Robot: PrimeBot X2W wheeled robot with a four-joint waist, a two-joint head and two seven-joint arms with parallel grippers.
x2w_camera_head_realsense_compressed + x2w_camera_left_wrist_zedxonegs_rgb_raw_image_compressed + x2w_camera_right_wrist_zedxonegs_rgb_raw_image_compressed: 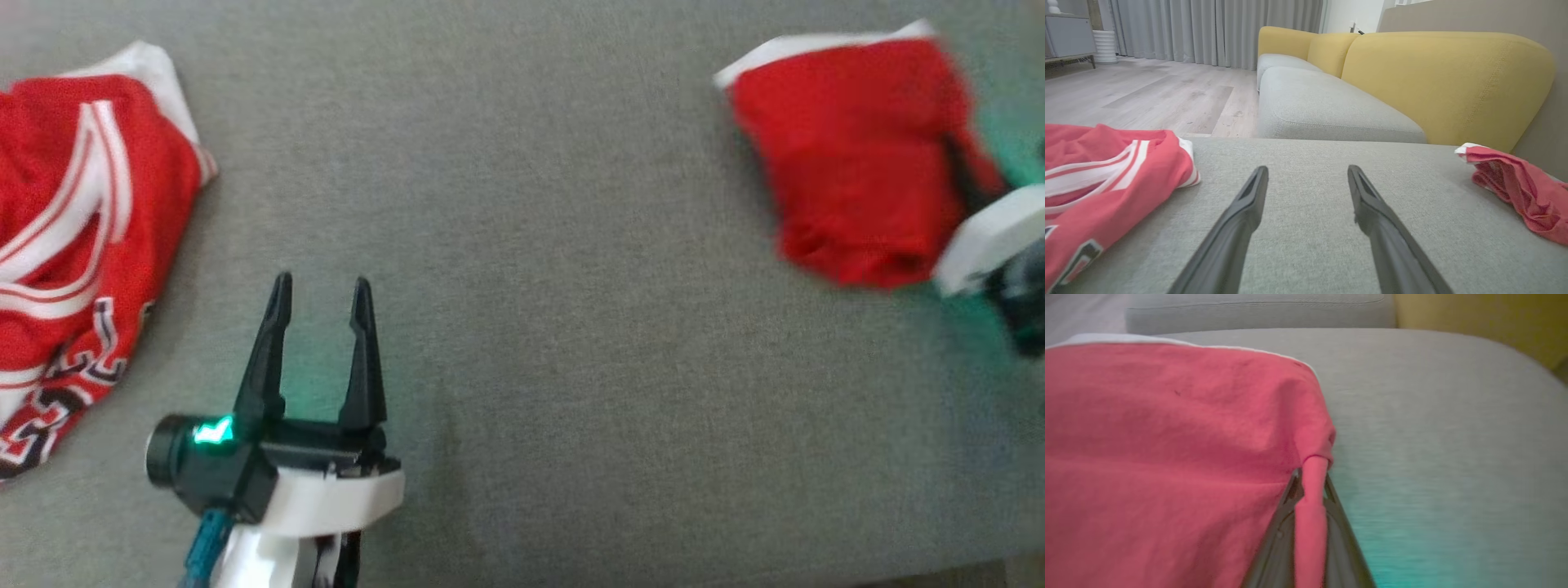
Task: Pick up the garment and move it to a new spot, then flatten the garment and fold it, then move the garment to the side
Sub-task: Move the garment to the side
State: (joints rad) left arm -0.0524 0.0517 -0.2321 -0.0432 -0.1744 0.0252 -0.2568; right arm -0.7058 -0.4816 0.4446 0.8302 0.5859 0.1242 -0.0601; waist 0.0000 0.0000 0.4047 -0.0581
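Shut on a fold at the garment's right edge, the right gripper's jaws pinch a strip of red cloth that runs down between the fingers. Left gripper hangs open over the grey cushion, holding nothing. Garment sits at the cushion's far right, its white-banded edge turned away from the robot and its long axis running roughly far-to-near with a slight slant; the head view is blurred there. Well apart, at the left, lies a rumpled red jersey with white stripes — the left gripper is nearer to it. Beyond the cushion are a yellow-backed sofa, wood floor and grey curtains.
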